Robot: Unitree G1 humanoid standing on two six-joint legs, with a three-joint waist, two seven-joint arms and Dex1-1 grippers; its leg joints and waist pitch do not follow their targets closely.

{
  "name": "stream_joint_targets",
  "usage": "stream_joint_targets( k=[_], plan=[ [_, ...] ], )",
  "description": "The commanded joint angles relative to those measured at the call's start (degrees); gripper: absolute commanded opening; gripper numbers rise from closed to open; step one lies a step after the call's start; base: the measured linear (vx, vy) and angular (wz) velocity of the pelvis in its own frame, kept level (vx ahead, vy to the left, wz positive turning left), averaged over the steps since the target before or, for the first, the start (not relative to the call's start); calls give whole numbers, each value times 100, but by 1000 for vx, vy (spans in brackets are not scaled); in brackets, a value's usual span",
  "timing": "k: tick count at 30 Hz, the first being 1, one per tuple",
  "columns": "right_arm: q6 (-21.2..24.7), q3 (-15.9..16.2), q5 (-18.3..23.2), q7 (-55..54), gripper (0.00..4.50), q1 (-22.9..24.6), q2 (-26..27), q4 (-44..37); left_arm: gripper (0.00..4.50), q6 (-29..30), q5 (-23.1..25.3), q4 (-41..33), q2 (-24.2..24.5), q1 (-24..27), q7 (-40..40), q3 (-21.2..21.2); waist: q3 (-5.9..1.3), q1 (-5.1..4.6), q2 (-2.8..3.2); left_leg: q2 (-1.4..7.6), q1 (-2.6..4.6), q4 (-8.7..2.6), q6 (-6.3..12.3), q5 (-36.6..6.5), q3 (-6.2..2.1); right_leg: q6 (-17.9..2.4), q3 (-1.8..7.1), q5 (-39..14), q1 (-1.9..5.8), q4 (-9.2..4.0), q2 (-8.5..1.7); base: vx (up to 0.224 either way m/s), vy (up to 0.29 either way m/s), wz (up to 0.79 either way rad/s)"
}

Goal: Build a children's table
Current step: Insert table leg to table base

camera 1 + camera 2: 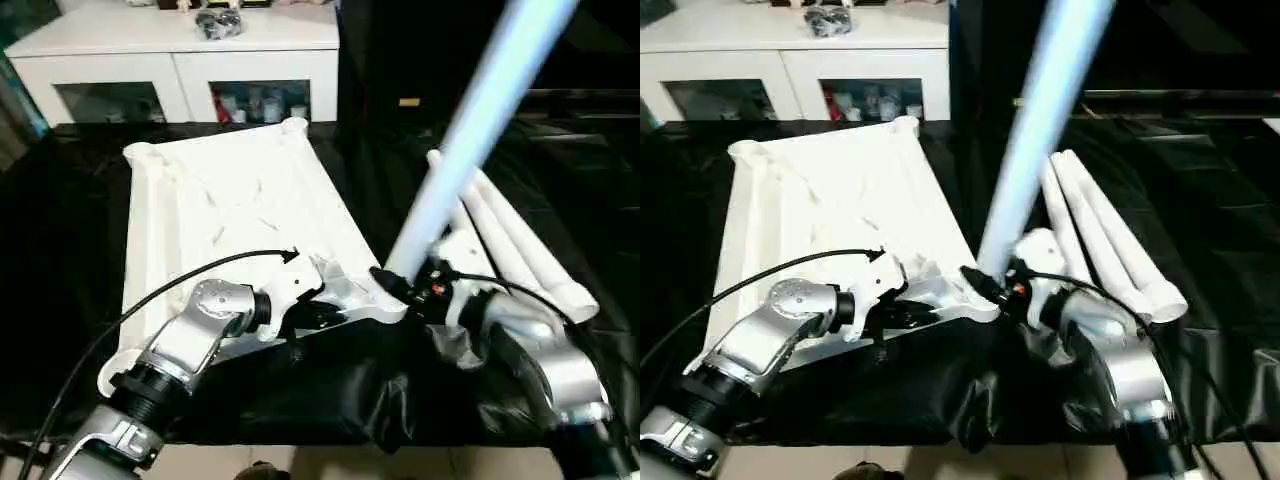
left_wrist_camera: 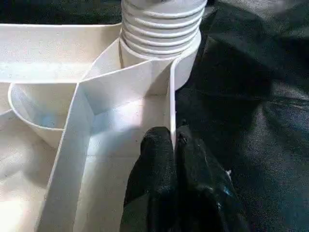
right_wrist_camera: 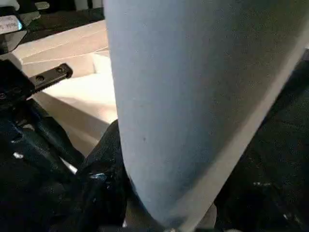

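Note:
The white tabletop (image 1: 240, 200) lies underside up on the black cloth, its ribs and round corner sockets showing. My left gripper (image 1: 312, 308) is shut on the thin rim wall (image 2: 171, 104) at the near edge, close to the near right corner socket. One white leg (image 1: 470, 130) stands in that socket and leans up toward the camera; its ribbed end (image 2: 161, 29) sits in the socket. My right gripper (image 1: 398, 285) is shut around the base of this leg (image 3: 193, 106). Three more legs (image 1: 520, 245) lie side by side to the right of the tabletop.
A white cabinet (image 1: 180, 45) with glass doors stands behind the work area, small items on top. Black cloth (image 1: 330, 400) covers the surface and hangs creased over its near edge. Cables run along both forearms.

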Motion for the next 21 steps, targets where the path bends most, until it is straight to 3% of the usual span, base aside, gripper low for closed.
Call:
stream_joint_targets(
  k=[1,3,5,6,9,12,14,17,21],
  plan=[
    [266,292,-128,284,190,-11,-58,569,0,-53,-203,-366,-15,-45,-198,73,-273,-32,-93,529,177,-566,-157,-2208,-288,-1035,330,-2385,59,-589,-609,0,0,0],
    [239,349,-119,443,190,-57,-113,620,0,-49,-215,-456,28,-27,-295,31,-280,-40,-138,535,164,-572,-120,-2095,-279,-1074,325,-2217,81,-574,-602,0,0,0],
    [245,425,-85,651,190,-60,-187,600,0,-78,-219,-564,90,9,-432,-26,-296,-13,-118,543,181,-567,-49,-1860,-250,-1150,336,-1818,85,-561,-593,0,0,0],
    [261,456,-55,769,190,-57,-224,578,0,-102,-226,-614,118,26,-509,-53,-294,-12,-142,542,147,-574,53,-1658,-241,-1213,323,-1475,127,-525,-586,0,0,0],
    [236,643,12,1422,190,-1,-445,487,0,-29,-235,-892,296,57,-834,-200,-227,16,-202,546,159,-571,231,-1492,-217,-1276,328,-1260,105,-522,-580,0,0,0],
    [174,774,-3,1746,190,-4,-553,469,0,1,-239,-1047,422,53,-999,-257,-226,36,-201,558,168,-581,314,-1312,-212,-1363,315,-900,120,-496,-563,0,0,0],
    [51,919,-44,2037,190,-40,-643,464,0,-8,-281,-1144,572,7,-1213,-248,-190,36,-177,567,168,-596,310,-1325,-223,-1451,308,-740,121,-475,-563,0,0,0],
    [-23,981,-63,2135,190,-51,-652,447,0,-46,-279,-1156,669,-7,-1319,-226,-177,25,-196,575,200,-613,248,-1474,-217,-1509,308,-759,121,-485,-555,0,0,0],
    [-30,1008,-16,2339,190,-60,-648,397,0,-60,-267,-1144,828,-47,-1489,-199,-128,21,-210,572,204,-649,94,-1835,-226,-1464,326,-1232,115,-525,-578,0,0,0]
  ],
)
